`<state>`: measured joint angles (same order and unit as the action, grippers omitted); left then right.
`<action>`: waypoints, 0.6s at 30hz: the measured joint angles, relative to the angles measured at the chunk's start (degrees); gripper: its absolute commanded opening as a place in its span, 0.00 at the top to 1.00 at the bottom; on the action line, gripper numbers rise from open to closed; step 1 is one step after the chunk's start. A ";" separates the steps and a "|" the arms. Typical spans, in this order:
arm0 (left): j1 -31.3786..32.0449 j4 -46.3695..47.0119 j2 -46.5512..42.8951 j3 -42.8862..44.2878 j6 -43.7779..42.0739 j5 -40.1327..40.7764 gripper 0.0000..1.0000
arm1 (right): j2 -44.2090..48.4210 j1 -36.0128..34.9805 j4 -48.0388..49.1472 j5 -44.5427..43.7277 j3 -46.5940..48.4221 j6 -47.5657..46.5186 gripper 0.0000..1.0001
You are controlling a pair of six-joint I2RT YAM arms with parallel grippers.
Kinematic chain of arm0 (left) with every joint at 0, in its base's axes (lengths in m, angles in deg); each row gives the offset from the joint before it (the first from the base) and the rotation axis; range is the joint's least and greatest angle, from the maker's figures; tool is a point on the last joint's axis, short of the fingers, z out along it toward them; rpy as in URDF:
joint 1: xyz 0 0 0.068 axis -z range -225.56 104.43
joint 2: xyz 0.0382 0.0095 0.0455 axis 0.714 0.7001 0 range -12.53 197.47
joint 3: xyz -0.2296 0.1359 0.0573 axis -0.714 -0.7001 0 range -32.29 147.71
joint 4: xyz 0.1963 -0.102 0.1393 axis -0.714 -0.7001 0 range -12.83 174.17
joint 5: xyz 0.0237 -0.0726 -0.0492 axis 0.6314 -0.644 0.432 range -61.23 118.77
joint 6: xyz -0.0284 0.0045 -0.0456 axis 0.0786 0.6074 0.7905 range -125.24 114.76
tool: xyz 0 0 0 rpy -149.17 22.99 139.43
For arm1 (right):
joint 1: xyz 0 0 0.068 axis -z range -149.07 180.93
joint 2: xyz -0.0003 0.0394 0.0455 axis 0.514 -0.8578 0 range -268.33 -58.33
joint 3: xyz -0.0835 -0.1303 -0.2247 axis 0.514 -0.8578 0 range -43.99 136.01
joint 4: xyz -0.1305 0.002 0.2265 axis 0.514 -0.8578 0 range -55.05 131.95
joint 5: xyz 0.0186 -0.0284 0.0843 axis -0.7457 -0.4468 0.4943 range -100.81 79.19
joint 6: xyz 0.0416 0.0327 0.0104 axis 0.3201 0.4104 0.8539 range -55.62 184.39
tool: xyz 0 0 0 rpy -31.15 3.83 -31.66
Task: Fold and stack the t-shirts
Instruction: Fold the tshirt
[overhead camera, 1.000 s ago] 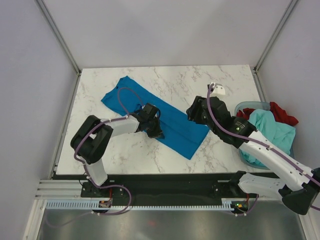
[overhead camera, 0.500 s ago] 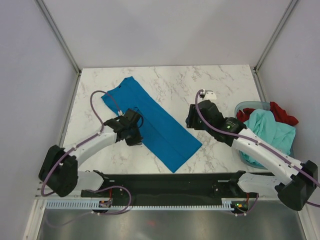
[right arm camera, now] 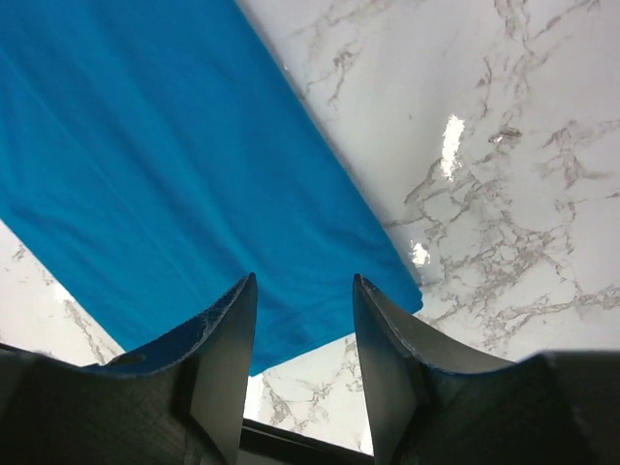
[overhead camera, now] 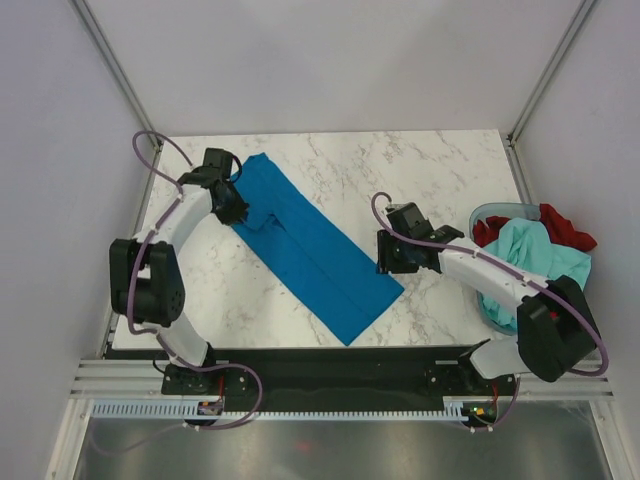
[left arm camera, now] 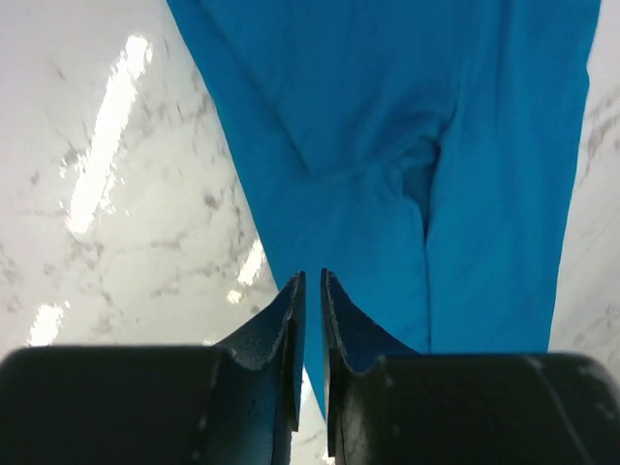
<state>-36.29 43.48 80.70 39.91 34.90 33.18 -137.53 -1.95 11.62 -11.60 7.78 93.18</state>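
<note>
Strip of blue t-shirt [overhead camera: 318,258] seemingly awaits cross-folding; left gripper [left arm camera: 311,281], pinched empty, at its far end; right gripper [right arm camera: 304,291], spread, over its near corner.

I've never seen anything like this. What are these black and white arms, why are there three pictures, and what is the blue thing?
These are two robot arms bolted at the near edge of a marble-patterned table. The wide picture looks down from a fixed camera above. The other two come from a small camera on each wrist, so the dark prongs at the bottom of those pictures are that arm's own fingers. A blue t-shirt, folded into a long strip, lies diagonally on the table. The left gripper is at its far end with its fingers nearly closed; I can't tell whether it is pinching cloth. The right gripper is open over the near end and holds nothing. At the right, a basket holds a mint-teal shirt and a red one.
</note>
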 measured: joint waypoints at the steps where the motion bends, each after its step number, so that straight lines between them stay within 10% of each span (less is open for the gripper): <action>1: -1.05 0.11 2.58 2.29 -0.61 -0.04 0.82 | -0.83 0.98 -0.04 0.85 -0.13 -0.46 0.48; 12: -6.69 0.22 24.85 17.79 -4.59 0.28 0.80 | -7.67 5.27 -0.48 2.45 -2.25 -3.39 0.46; 18: -6.73 -0.66 31.58 24.92 -5.62 1.14 0.81 | -8.52 6.47 0.72 1.88 -4.94 -3.41 0.65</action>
<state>-43.02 42.83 112.29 64.83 29.28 34.31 -146.06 4.52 12.34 -9.72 2.84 89.77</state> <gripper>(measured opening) 0.194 0.414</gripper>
